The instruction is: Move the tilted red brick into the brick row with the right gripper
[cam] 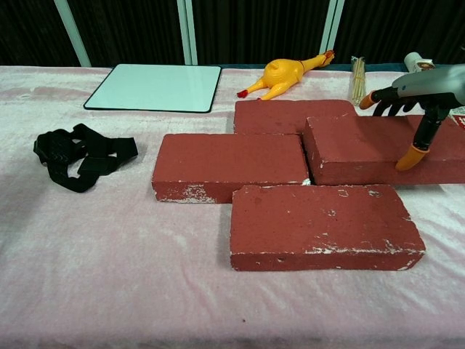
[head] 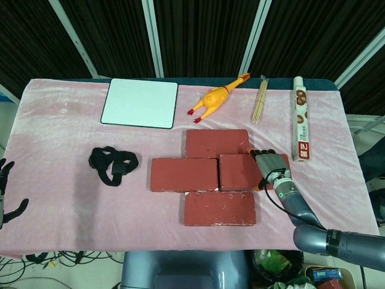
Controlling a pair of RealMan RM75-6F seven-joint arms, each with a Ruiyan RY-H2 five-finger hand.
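I see my right hand (head: 269, 167) grasping the far-right end of the red brick (head: 239, 173), fingers draped over its top. The brick is still held up a little, touching the left middle brick (head: 183, 174). My left hand (head: 6, 195) hangs released off the table edge.

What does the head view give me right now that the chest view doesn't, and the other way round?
Only the head view shows the left hand idle at the table's left edge, the full biscuit tube, and the right forearm reaching in. Only the chest view shows the bricks' side faces, and the moved brick butted against the left middle brick with hardly any gap. Both show the right hand with its fingers on the moved brick's right end, the four bricks, the white board, the rubber chicken, the sticks and the black strap.
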